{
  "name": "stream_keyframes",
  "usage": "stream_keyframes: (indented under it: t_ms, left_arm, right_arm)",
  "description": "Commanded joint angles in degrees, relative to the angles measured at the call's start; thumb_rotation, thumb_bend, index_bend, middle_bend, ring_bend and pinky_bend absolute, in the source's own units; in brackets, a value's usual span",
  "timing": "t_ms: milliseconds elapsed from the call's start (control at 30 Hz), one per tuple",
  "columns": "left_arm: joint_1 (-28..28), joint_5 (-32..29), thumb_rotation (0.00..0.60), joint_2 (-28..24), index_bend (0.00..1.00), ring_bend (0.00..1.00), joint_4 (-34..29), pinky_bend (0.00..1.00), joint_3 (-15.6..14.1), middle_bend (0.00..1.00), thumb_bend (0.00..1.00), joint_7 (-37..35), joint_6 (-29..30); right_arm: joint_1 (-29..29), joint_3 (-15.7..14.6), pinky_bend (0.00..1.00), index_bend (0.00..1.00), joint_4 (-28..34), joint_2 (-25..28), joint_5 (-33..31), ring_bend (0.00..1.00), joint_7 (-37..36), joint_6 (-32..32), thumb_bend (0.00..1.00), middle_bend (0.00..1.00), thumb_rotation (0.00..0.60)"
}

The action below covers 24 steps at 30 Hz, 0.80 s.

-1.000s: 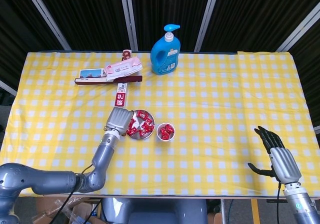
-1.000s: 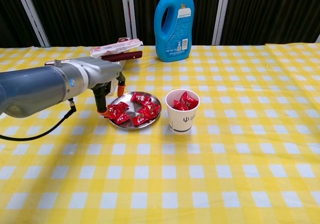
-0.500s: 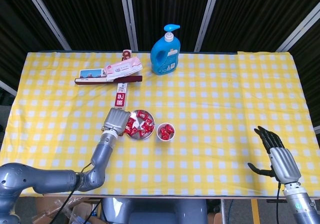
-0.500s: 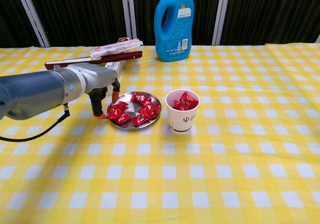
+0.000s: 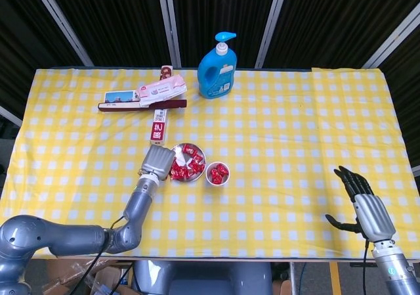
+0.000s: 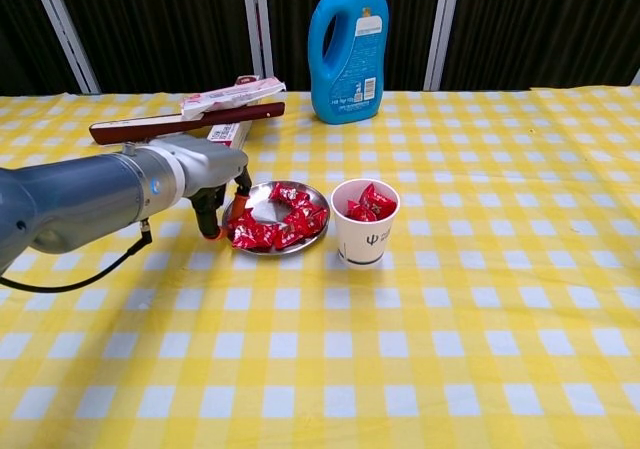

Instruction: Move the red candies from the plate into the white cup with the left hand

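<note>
The yellow checked table [image 5: 275,137] has wide free cloth to the right of the white cup [image 6: 364,232], which stands upright with red candies inside. The plate [image 6: 262,198] beside it carries the red candies [image 6: 282,227]. The left hand [image 6: 205,169] is at its left rim; its grasp I cannot tell. The right hand [image 5: 367,209] hovers released near the front edge.

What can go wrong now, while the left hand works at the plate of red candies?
The left hand is at the plate's left rim and the plate lies flat, but pressing further may flip it or spill red candies onto the cloth. The white cup stands close by the plate; a sliding plate could knock it over.
</note>
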<state>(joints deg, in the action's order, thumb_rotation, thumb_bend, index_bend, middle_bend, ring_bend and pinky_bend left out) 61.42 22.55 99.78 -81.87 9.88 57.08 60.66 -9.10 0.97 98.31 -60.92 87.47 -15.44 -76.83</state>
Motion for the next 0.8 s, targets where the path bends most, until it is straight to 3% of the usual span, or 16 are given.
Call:
stream_keyframes:
  t_ms: [33,333,800]
  left_arm:
    - [0.1,0.0,0.6,0.4,0.5,0.94,0.3,0.97,0.0,0.89,0.42,0.0,-0.1]
    - [0.0,0.8,0.6,0.9,0.52,0.94,0.8,0.97,0.0,0.9,0.45,-0.4,0.3]
    - [0.0,2.1,0.6,0.0,0.43,0.94,-0.2,0.97,0.8,0.89,0.4,-1.7,0.0]
  right_arm:
    - [0.0,0.0,0.0,0.0,0.0,0.0,0.0,0.0,0.0,0.0,0.28,0.0,0.6]
    - [0.0,0.0,0.0,0.0,0.0,0.0,0.0,0.0,0.1,0.0,0.28,0.0,0.6]
    - [0.0,0.1,0.0,0.0,0.0,-0.2,0.0,0.0,0.3,-0.1,0.28,0.0,0.6]
